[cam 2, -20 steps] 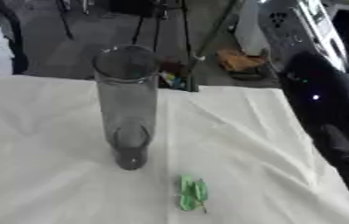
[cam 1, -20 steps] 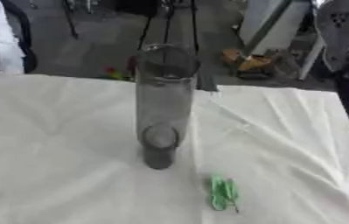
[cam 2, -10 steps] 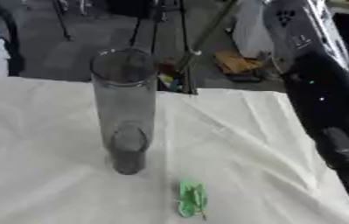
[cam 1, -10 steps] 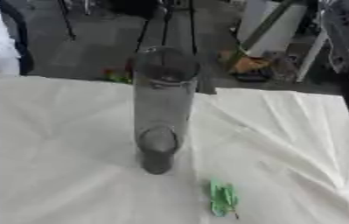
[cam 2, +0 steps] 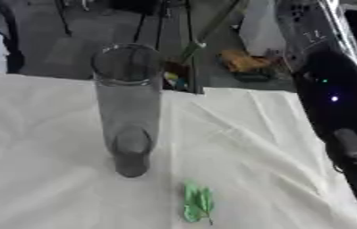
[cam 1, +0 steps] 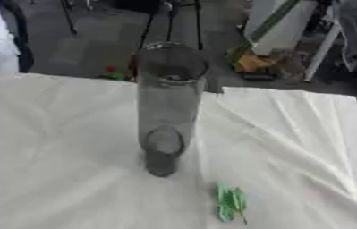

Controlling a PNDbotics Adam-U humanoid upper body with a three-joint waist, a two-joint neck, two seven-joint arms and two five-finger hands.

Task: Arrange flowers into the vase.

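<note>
- The vase (cam 1: 165, 107) stands upright near the middle of the table, a tall clear glass cylinder with its long axis vertical and its open mouth up, leaning a little toward the far edge as I look down on it.
- Its round base rests on the white cloth (cam 1: 64, 170), and nothing shows inside it.
- Just beside the base, toward me and to the right, lies a small sprig of green leaves (cam 2: 197, 202) (the only greenery on the cloth). It is flat, apart from the glass, its long axis running roughly from near to far, with a thin dark stalk end pointing toward me.
- Past the far edge, behind the vase, something red and green (cam 1: 112, 73) shows low down; I cannot tell what it is.
- My right arm (cam 2: 334, 103) comes down the right side of the right eye view, black, with small lights on it.
- One of my hands shows at the upper right, but I cannot say how my fingers are set.
</note>
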